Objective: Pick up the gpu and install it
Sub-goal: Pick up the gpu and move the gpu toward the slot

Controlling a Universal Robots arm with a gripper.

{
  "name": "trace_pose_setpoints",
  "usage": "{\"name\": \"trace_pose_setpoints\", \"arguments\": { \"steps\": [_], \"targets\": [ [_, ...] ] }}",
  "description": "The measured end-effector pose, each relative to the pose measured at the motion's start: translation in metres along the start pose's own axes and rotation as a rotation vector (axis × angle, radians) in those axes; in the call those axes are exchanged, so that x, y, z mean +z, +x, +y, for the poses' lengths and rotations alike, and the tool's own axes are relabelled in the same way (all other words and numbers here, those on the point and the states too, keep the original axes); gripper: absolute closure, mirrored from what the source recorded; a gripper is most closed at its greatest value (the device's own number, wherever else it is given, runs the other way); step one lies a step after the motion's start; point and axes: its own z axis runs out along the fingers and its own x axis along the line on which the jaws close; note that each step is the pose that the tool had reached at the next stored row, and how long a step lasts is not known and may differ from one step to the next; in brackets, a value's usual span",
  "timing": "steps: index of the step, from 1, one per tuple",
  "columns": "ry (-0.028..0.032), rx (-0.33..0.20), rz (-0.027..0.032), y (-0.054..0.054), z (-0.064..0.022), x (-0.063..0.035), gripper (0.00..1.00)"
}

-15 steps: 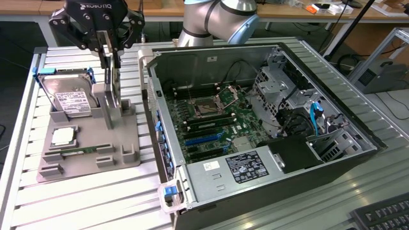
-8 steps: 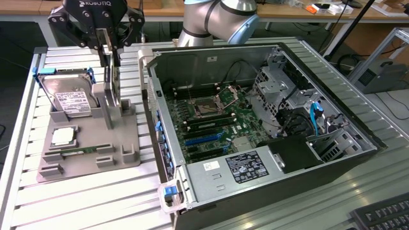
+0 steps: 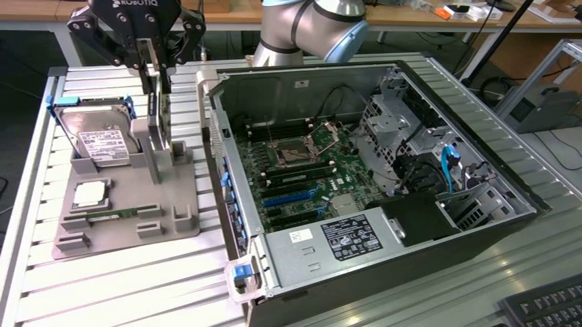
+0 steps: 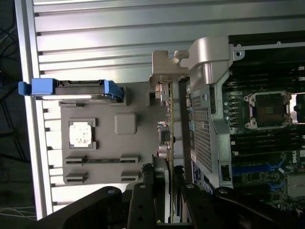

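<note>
Pick-up step: the gripper [image 3: 155,83] seems clamped on the upright gpu [image 3: 155,103] in the tray [image 3: 118,235], so lifting calls for a straight pull clear of its posts.

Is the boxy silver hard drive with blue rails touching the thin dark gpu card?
Apart. The wrist view shows bare grey tray between the hard drive and the gpu.

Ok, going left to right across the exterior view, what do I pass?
hard drive → gpu, standing upright → CPU socket on the motherboard → blue cable → keyboard
</note>
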Motion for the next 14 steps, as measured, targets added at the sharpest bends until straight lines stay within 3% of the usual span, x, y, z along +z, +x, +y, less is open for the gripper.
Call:
{"name": "trace_pose_setpoints", "arguments": {
  "steps": [14],
  "targets": [
    [0.0, 0.0, 0.0, -0.0001, 0.0002, -0.0052, 0.73]
  ]
}}
